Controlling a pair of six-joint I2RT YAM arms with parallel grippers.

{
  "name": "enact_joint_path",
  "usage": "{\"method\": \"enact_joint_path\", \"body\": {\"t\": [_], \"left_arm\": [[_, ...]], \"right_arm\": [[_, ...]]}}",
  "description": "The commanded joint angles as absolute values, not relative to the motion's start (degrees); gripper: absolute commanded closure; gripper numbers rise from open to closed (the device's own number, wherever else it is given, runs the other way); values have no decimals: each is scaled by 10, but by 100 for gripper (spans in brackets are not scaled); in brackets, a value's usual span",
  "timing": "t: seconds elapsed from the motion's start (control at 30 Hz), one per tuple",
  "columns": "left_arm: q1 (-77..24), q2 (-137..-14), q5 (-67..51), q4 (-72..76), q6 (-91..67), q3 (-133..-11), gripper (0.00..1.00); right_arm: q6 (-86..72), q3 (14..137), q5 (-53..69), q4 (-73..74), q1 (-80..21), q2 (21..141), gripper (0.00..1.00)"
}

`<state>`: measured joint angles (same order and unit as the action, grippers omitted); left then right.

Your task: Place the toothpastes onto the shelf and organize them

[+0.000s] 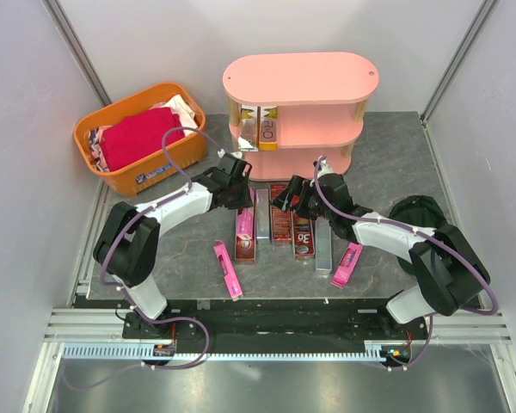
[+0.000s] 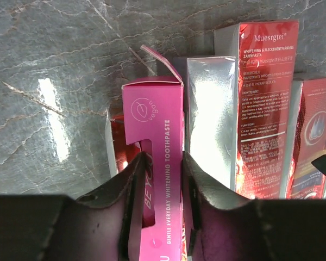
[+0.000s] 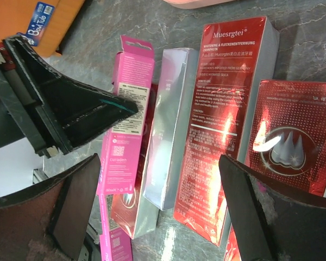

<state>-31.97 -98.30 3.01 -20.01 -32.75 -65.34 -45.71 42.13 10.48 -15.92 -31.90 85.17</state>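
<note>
Several toothpaste cartons [image 1: 279, 222] lie side by side on the table in front of the pink shelf [image 1: 297, 82]. My left gripper [image 2: 159, 206] is shut on a pink carton [image 2: 155, 136] that sits over a dark red one. Beside it lie a silver carton [image 2: 209, 119] and a red Muesrgtei carton [image 2: 266, 98]. My right gripper [image 3: 158, 163] is open wide above the silver carton [image 3: 171, 125] and the red carton [image 3: 225, 119], holding nothing. Two more pink cartons [image 1: 227, 269] [image 1: 347, 264] lie nearer the arms. Yellow-gold cartons [image 1: 262, 129] stand on the shelf's middle tier.
An orange basket [image 1: 142, 138] with a red cloth [image 1: 138, 136] stands at the back left, close to my left arm. A dark round object [image 1: 417, 211] lies at the right by my right arm. The two grippers are close together over the cartons.
</note>
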Motion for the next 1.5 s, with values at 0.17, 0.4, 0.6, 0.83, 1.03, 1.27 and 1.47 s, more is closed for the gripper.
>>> {"method": "enact_joint_path", "body": {"t": [0.17,0.4,0.6,0.83,1.03,1.27,1.47], "left_arm": [[-320,-907,62,-210,-301,-643,69],[-298,-836,-32,-159,-313,-597,71],[-240,-780,-200,-38,-356,-527,73],[-157,-724,-370,172,-457,-439,78],[-132,-721,-460,391,-597,-390,79],[-132,-730,-472,469,-659,-384,80],[-132,-742,-483,506,-689,-379,81]], "right_arm": [[-434,429,104,-155,-323,831,2],[-420,432,115,-160,-335,812,2],[-406,418,152,-196,-345,787,2],[-396,394,235,-269,-352,761,2],[-374,404,267,-283,-387,756,2],[-452,377,257,-381,-423,766,7],[-511,361,242,-465,-424,785,25]]}}
